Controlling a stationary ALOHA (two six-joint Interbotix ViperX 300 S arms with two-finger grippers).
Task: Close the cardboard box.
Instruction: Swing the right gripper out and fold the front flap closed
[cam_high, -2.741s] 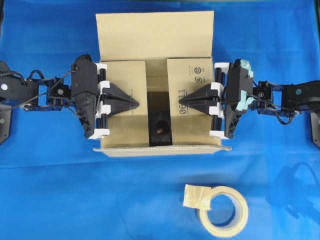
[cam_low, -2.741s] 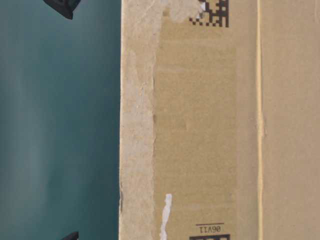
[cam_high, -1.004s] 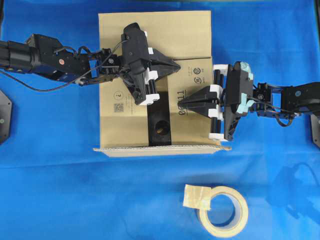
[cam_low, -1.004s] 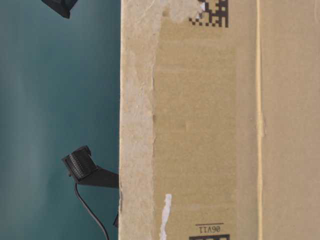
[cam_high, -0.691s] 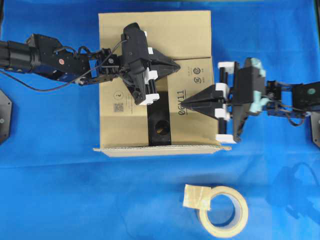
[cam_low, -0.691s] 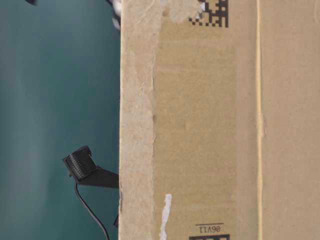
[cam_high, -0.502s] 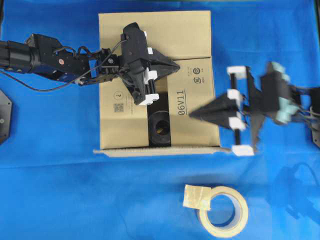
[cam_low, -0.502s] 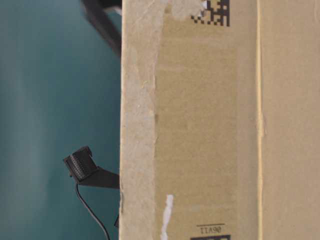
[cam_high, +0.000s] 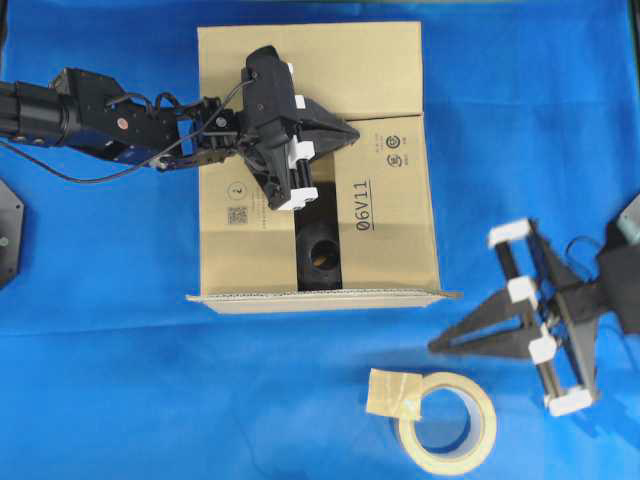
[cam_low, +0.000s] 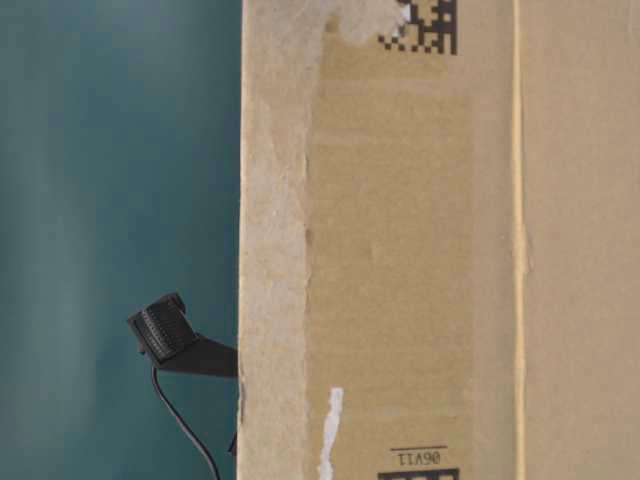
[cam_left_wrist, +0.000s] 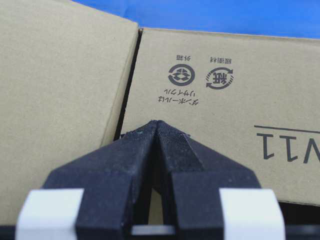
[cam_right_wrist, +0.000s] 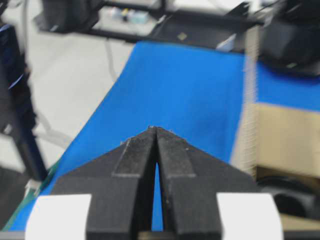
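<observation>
While the left gripper (cam_high: 352, 133) kept pinning the back of the box (cam_high: 400, 240), the right gripper (cam_high: 440, 345) had swung clean off it. A second earlier it was lying across the right flap; now it hung over the blue cloth (cam_high: 100, 380), well off the box's front right corner and just beside the tape roll (cam_high: 447, 420). That flap, the one printed 06V11, lay flat all the same. The far flap was still laid open, with the left gripper's tip sitting right on the seam where it met the right flap. So two flaps looked down. The front flap (cam_high: 320, 296) stood edge-on along the near side, not yet folded, and a dark slot in the middle showed a black object (cam_high: 320, 252) inside.

My guess was the right arm had pulled away to come round and deal with that front flap. The job seemed a bit past halfway.

The left arm reached in from the left, stretched low across the lid, fingers pinched tight together with nothing between them. The right arm sat angled toward the box's near edge, its fingers likewise pressed together and empty. The box itself filled the middle of the cloth, toward the back.
</observation>
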